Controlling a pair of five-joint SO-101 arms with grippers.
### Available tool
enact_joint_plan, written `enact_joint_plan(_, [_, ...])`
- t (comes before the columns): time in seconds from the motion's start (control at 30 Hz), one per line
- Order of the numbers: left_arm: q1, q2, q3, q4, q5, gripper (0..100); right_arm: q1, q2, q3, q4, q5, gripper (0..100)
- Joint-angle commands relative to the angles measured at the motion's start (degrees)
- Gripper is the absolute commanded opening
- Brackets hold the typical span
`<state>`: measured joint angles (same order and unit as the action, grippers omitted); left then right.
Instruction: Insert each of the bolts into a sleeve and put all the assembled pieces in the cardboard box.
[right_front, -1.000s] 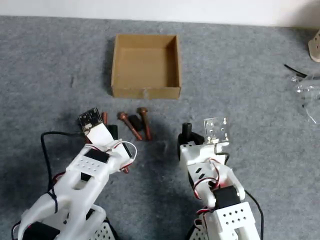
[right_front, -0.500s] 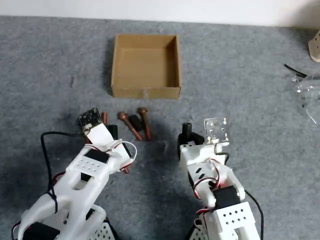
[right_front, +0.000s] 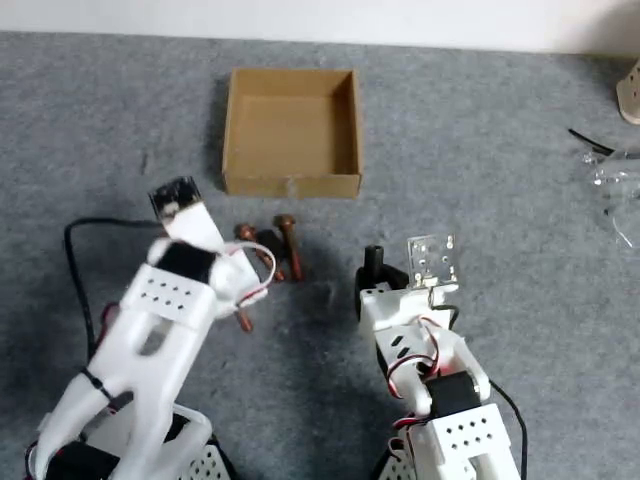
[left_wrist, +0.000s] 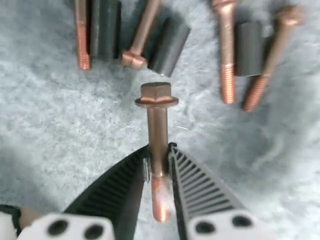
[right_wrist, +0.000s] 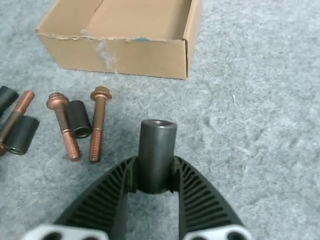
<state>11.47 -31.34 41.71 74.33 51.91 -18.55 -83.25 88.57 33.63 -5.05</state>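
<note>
My left gripper (left_wrist: 159, 150) is shut on the shank of a copper bolt (left_wrist: 157, 122), which hangs roughly level above the carpet. Below it lie several loose bolts (left_wrist: 225, 55) and black sleeves (left_wrist: 169, 46). In the high view this bolt's tip (right_front: 244, 320) pokes out from under the left arm. My right gripper (right_wrist: 155, 167) is shut on a black sleeve (right_wrist: 156, 147), held upright with its bore facing up, right of the pile (right_front: 374, 262). The cardboard box (right_front: 290, 185) stands open beyond the parts, its front wall (right_wrist: 115, 55) facing the right gripper.
Two bolts (right_wrist: 98, 122) with a sleeve (right_wrist: 79, 118) between them lie on the grey carpet just before the box. Clear plastic bits and black pieces (right_front: 608, 170) sit at the far right edge. A cable (right_front: 75, 270) loops left of the left arm.
The left arm has risen, lifting the bolt off the carpet. The right arm with its sleeve has not moved.
</note>
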Motion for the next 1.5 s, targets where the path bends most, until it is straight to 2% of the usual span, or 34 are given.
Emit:
enact_joint_plan(0.0, [-0.6,-0.8,-9.9,6.2,-2.5,1,0.5,-1.2,-0.7,-2.2,0.7,0.5])
enact_joint_plan(0.17, [-0.7,-0.8,-15.7,13.0,-4.6,1,0.5,-1.3,-0.7,-2.2,0.7,0.5])
enact_joint_plan(0.37, [-1.7,-2.1,-20.5,16.0,-11.3,1,0.5,-1.3,-0.7,-2.2,0.7,0.5])
enact_joint_plan(0.57, [-1.7,-16.7,-23.4,18.5,-20.2,1,0.5,-1.3,-0.7,-2.2,0.7,0.5])
enact_joint_plan(0.83, [-1.7,-37.2,-14.1,18.5,-21.5,1,0.5,-1.5,1.3,-2.3,0.5,0.5])
enact_joint_plan(1.07, [-1.8,-49.9,0.7,18.2,-21.4,1,0.7,-1.5,2.9,-2.2,0.3,0.5])
enact_joint_plan(1.2, [-1.7,-56.1,7.3,14.7,-21.3,1,0.7,-1.5,2.9,-2.2,0.3,0.5])
enact_joint_plan(1.47, [-1.8,-64.4,10.1,13.8,-21.2,1,0.5,-1.5,2.9,-2.0,0.4,0.5])
